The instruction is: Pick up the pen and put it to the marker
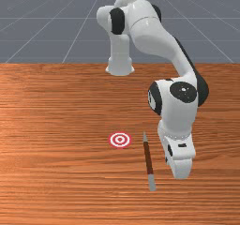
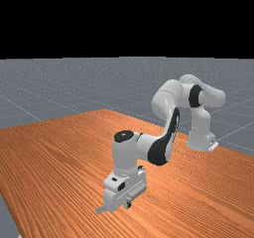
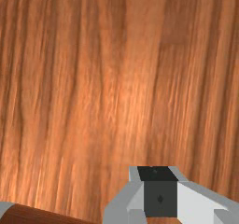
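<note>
the pen (image 1: 148,158) lies to the front view's left of the jaws (pressed together).

Counter (image 1: 56,125) of orange-brown wood, dark streaks in grain, running left to right in front view. Grey floor (image 1: 37,22) past counter's far edge, ruled with thin pale lines, some crossing, some fanning out toward near side. In far view, counter's far corner pointing away, more floor at near left. Floor reaching level, paler horizon; solid black backdrop (image 2: 124,19) above. Soft bright sheen on wood in wrist view.
</note>
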Controlling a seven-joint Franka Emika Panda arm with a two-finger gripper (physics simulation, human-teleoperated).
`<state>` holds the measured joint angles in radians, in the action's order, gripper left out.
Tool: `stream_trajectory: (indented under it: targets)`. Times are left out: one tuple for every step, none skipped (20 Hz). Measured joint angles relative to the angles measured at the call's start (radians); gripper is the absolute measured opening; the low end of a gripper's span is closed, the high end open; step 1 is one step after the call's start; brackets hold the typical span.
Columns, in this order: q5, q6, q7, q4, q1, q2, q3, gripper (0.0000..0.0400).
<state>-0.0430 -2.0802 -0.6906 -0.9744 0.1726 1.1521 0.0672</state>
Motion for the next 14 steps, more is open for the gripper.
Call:
stream_trajectory:
  targets:
    - [0.001, -0.005, 0.000, -0.011, -0.004, -0.004, 0.000, 0.0000]
    - [0.008, 0.029, 0.004, 0.016, -0.011, 0.008, -0.001, 0.0000]
    - [0.013, -0.021, 0.029, -0.046, -0.019, -0.023, -0.008, 0.0000]
    - [0.015, -0.029, 0.019, -0.064, -0.032, -0.032, -0.009, 0.0000]
    - [0.016, -0.037, 0.005, -0.082, -0.046, -0.042, -0.010, 0.0000]
    - [0.011, 0.008, -0.044, -0.045, -0.063, -0.026, -0.006, 0.0000]
    - [-0.005, -0.035, -0.037, -0.095, -0.064, -0.051, -0.024, 0.0000]
    - [0.001, -0.044, -0.102, -0.109, -0.088, -0.057, -0.005, 0.0000]
    - [-0.001, -0.047, -0.118, -0.116, -0.099, -0.061, -0.005, 0.0000]
    - [0.000, -0.050, -0.122, -0.121, -0.107, -0.064, -0.007, 0.0000]
    - [-0.004, -0.047, -0.078, -0.120, -0.100, -0.064, -0.026, 0.0000]
    - [0.004, -0.051, -0.108, -0.124, -0.113, -0.066, -0.013, 0.0000]
    - [0.008, -0.034, -0.093, -0.104, -0.112, -0.055, -0.015, 0.0000]
    - [0.011, -0.053, -0.096, -0.122, -0.115, -0.062, -0.012, 0.0000]
